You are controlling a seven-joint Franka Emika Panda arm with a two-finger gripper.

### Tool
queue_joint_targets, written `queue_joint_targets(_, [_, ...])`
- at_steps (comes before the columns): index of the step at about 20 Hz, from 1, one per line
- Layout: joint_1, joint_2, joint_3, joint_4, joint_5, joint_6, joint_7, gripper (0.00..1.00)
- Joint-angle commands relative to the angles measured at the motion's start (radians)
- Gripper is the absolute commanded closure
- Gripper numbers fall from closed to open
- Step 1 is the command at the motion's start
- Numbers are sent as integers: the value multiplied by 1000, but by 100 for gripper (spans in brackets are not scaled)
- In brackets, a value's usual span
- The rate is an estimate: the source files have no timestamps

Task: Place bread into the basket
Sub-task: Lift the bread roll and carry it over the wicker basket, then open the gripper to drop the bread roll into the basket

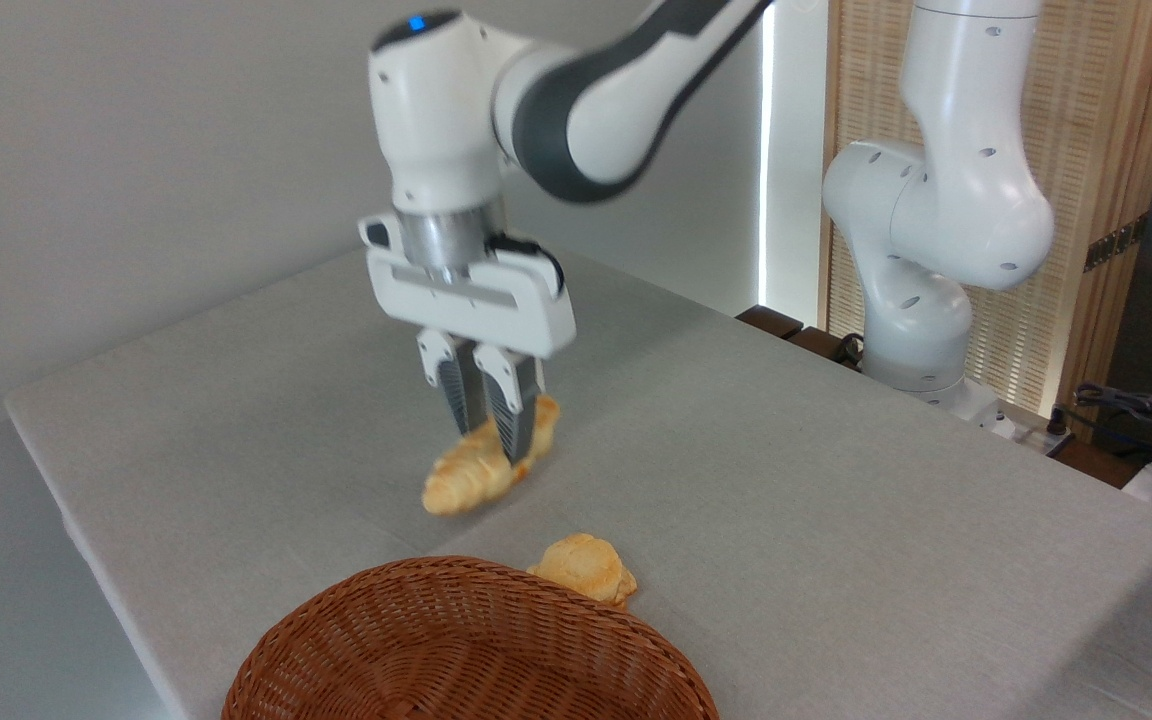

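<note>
The bread (466,478), a golden croissant, hangs slightly blurred just above the grey table, tilted with its left end lower. My gripper (493,440) points straight down and is shut on the bread around its middle, both ridged fingers (513,412) pressing its sides. The basket (466,650), a wide reddish-brown wicker bowl, sits at the front edge of the picture, below and in front of the croissant. Its inside shows nothing in it; its lower part is cut off by the frame.
A small lumpy golden roll (584,568) lies on the table touching the basket's far right rim. The arm's white base (921,330) stands at the table's back right. Cables and dark gear (1151,420) lie at the far right. The table's left edge (66,520) drops off near the wall.
</note>
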Motion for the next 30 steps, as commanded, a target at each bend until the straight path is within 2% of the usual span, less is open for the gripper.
queue_joint_targets(1, [1,-17,13,129,10,-61,15,54])
queue_joint_targets(3, [12,-14,29,158,14,-8,35,54])
queue_joint_targets(8, [11,2,167,160,16,178,153,54])
queue_joint_targets(10, [11,36,195,160,17,279,160,53])
queue_joint_targets(11, [11,56,210,160,17,331,160,48])
queue_joint_targets(13, [11,94,232,160,19,412,162,26])
queue_joint_targets(14, [11,105,252,160,19,431,162,0])
queue_joint_targets(18, [11,142,266,165,75,434,186,0])
queue_joint_targets(24, [11,157,266,175,76,439,187,0])
queue_joint_targets(30, [11,161,266,250,59,425,151,0])
